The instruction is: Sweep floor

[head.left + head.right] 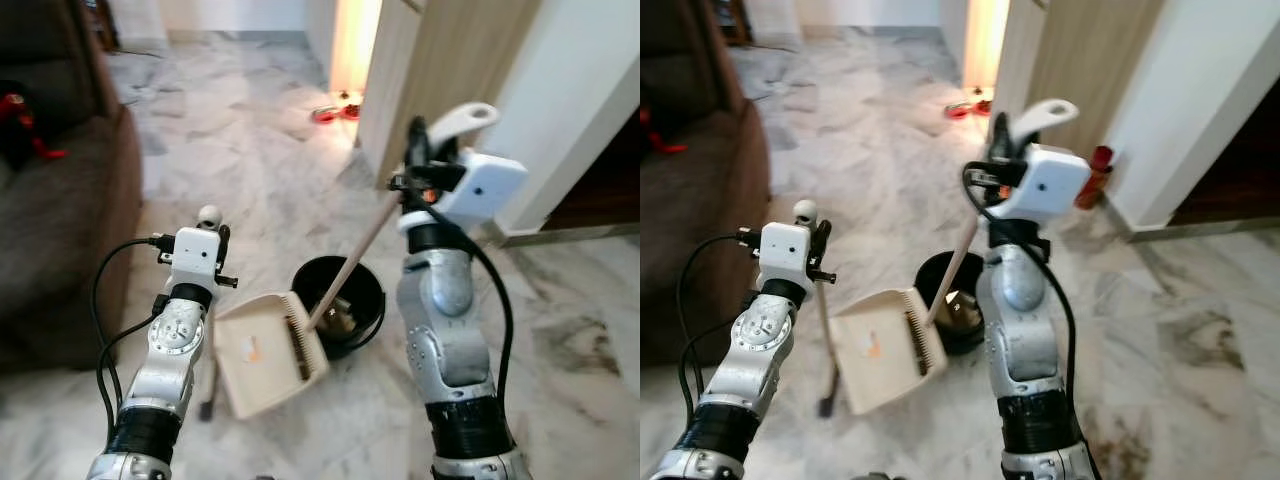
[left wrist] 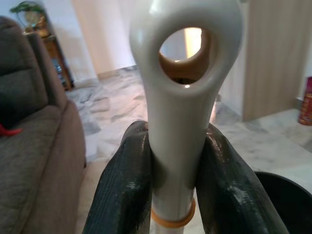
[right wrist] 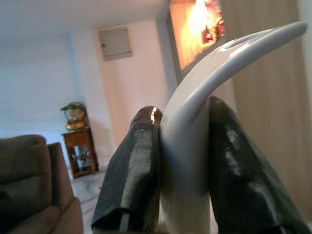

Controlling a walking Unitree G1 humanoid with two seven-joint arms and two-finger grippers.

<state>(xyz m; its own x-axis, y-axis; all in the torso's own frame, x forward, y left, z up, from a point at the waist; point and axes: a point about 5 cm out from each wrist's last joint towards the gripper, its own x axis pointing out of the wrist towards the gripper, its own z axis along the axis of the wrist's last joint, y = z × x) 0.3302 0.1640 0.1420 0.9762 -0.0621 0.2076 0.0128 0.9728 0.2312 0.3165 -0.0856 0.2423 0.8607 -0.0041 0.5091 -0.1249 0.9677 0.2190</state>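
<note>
Marble floor [image 1: 250, 150] beside brown sofa [image 1: 60, 200]

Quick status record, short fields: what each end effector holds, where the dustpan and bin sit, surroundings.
left end effector: shut on the broom handle, a white loop-ended grip
right end effector: shut on the dustpan handle, a curved white top
dustpan: beige, tilted on the floor beside the bin
broom: wooden stick slanting down, lower end left of the dustpan
bin: black, round, on the marble floor, some debris inside
sofa: brown, on the robot's left
</note>
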